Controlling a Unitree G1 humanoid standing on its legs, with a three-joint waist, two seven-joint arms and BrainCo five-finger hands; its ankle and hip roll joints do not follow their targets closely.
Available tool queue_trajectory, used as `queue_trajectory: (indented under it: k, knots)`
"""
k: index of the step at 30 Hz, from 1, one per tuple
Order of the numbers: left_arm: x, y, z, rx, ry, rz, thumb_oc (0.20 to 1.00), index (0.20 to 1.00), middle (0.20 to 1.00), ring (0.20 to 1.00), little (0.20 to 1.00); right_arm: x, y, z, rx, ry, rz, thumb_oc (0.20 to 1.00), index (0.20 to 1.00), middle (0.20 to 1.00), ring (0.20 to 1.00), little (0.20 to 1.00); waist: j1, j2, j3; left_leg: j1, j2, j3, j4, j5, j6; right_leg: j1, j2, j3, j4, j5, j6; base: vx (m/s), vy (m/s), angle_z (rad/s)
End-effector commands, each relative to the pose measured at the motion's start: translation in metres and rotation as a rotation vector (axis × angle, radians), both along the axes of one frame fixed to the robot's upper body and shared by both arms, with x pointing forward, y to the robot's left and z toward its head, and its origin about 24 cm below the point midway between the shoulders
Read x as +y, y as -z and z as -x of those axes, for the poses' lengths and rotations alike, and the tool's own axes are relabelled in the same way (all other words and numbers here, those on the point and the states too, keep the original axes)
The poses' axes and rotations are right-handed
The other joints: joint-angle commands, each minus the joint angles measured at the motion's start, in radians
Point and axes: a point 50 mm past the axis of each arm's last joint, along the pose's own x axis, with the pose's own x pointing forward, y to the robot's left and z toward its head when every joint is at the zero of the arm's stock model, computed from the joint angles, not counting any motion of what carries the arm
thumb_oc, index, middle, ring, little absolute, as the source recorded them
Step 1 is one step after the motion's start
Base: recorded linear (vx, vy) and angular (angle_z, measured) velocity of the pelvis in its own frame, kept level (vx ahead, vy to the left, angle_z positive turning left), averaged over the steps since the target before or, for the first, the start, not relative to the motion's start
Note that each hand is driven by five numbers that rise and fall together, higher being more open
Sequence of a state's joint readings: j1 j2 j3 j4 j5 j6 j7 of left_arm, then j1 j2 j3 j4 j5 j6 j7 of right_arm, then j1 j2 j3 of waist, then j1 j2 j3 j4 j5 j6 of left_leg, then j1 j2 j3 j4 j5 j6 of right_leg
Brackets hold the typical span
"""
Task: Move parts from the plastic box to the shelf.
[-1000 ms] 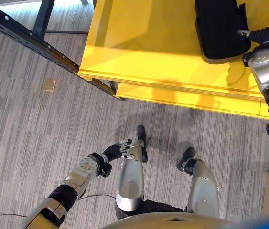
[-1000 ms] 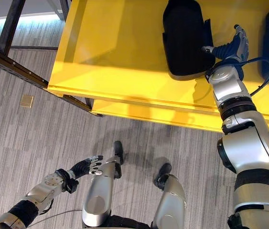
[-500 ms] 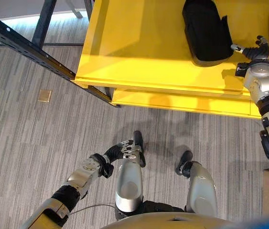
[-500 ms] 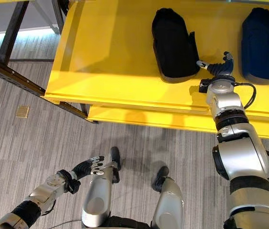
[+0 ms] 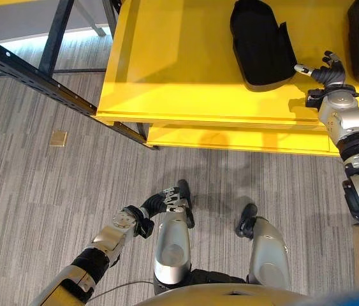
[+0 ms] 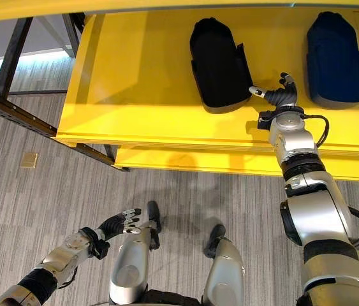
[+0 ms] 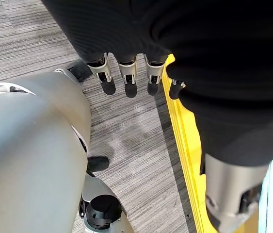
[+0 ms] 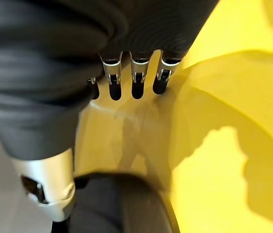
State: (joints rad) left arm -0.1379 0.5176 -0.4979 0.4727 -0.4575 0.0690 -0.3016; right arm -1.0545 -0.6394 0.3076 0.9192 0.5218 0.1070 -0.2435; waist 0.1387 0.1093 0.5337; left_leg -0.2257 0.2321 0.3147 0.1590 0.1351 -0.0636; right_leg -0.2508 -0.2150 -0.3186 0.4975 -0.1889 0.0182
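Observation:
A black moulded part point(image 6: 217, 64) lies on the yellow shelf point(image 6: 141, 108), and a dark blue part point(image 6: 335, 60) lies further right on it. My right hand point(image 6: 280, 94) hovers over the shelf between the two parts, close to the black part's near right corner. It is open and holds nothing. In the right wrist view its fingers point(image 8: 136, 82) hang relaxed over the yellow surface, with the black part point(image 8: 119, 206) beside the thumb. My left hand point(image 5: 160, 203) hangs low beside my leg, open and empty, its fingers point(image 7: 126, 80) straight above the carpet.
A dark metal rack beam point(image 5: 39, 76) runs diagonally at the left of the shelf. A small tan square point(image 5: 58, 138) lies on the grey carpet. The shelf's yellow front edge point(image 7: 184, 145) passes close to my left hand.
The whole picture has shifted, so the camera moved. My right hand has drawn back a little from beside the black part towards the shelf's front edge. The left hand stays low.

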Motion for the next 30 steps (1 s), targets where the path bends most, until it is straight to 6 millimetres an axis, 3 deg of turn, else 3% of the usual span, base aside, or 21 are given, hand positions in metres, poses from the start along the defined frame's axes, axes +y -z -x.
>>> queue_trajectory:
  k: [1, 15, 19, 30]
  knots:
    - [-0.002, 0.002, 0.002, -0.023, 0.019, 0.002, 1.0, 1.0, 1.0, 1.0, 1.0, 0.017, 0.019, -0.001, 0.042, -0.115, 0.003, 1.0, 1.0, 1.0, 1.0, 1.0, 0.02, -0.016, -0.014, 0.028, 0.023, -0.037, 0.026, -0.043, -0.052, -0.022, -0.018, -0.012, 0.044, 0.027, 0.063, 0.0, 0.0, 0.0]
    - [-0.004, 0.003, 0.004, -0.028, 0.019, 0.0, 1.0, 1.0, 1.0, 1.0, 1.0, 0.05, 0.033, -0.001, 0.083, -0.282, -0.044, 1.0, 1.0, 1.0, 1.0, 1.0, 0.017, -0.019, -0.014, 0.033, 0.025, -0.032, 0.023, -0.04, -0.052, -0.023, -0.017, -0.007, 0.046, 0.029, 0.062, 0.0, 0.0, 0.0]
    - [-0.004, 0.004, 0.006, -0.028, 0.007, 0.006, 1.0, 1.0, 1.0, 1.0, 1.0, 0.069, 0.04, 0.003, 0.072, -0.365, -0.107, 1.0, 1.0, 1.0, 1.0, 1.0, 0.008, -0.023, -0.014, 0.037, 0.027, -0.027, 0.024, -0.039, -0.052, -0.023, -0.014, -0.002, 0.047, 0.031, 0.062, 0.0, 0.0, 0.0]
    - [-0.008, 0.007, 0.011, -0.022, 0.001, 0.008, 1.0, 1.0, 1.0, 1.0, 1.0, 0.097, 0.05, 0.011, 0.072, -0.412, -0.148, 1.0, 1.0, 1.0, 1.0, 1.0, -0.005, -0.03, -0.019, 0.063, 0.028, -0.019, 0.015, -0.038, -0.052, 0.0, -0.002, 0.008, 0.028, 0.032, 0.059, 0.0, 0.0, 0.0]
